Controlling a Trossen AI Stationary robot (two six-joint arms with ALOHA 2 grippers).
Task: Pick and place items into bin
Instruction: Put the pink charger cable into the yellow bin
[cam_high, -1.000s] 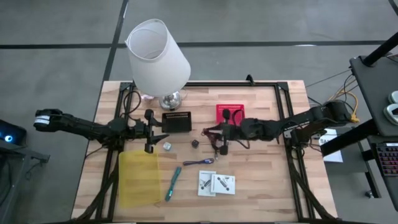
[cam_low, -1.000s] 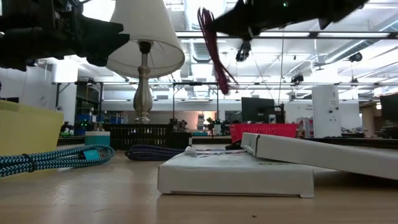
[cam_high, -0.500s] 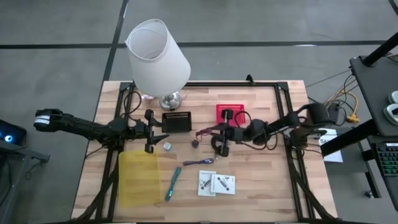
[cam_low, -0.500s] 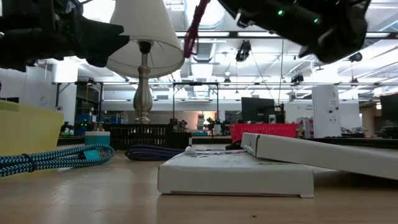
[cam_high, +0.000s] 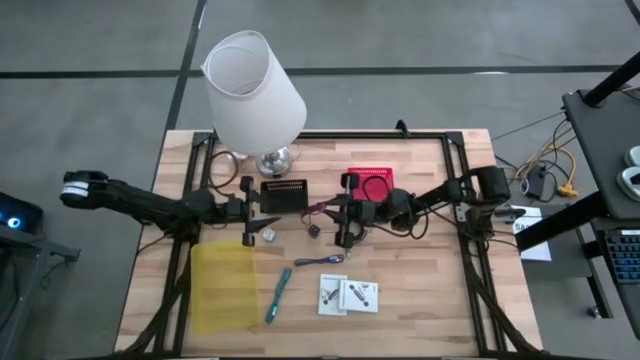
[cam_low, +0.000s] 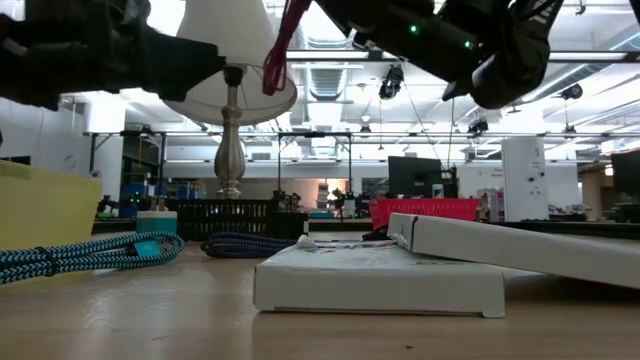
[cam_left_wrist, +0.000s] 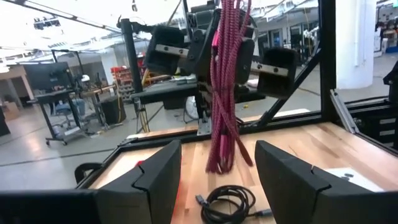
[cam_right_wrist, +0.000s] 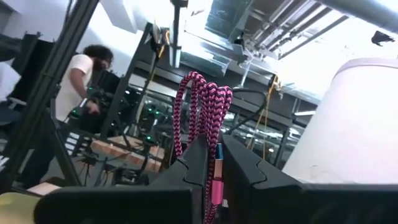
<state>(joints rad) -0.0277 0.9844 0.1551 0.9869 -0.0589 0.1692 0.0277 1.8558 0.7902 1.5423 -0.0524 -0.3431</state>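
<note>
A maroon strap, a folded bundle of braided cord, hangs in mid-air over the table's middle, with my right gripper shut on it. My left gripper stands open just left of it, its fingers level and pointing at the bundle, not touching it. On the table lie a black coiled cable, a teal braided cable, a purple braided cable, two white packets and two tiny pieces. My right gripper pinches the strap's bundle of several strands between its two fingers, partway along its length. The fingers come from the table's right, slanting a little upward, and lie across the bundle. Its looped end stands above the fingers, its lower end hangs clear of the table.
A big white lamp stands at the far left. A black bin and a red bin sit at the far middle, a yellow bin at the near left. A person stands beyond the table.
My right gripper has gone toward the table's left edge and the left gripper, and has tipped its fingers upward. The strap has come along, swinging from hanging below the fingers to standing across them. My left gripper has edged toward the table's right.
</note>
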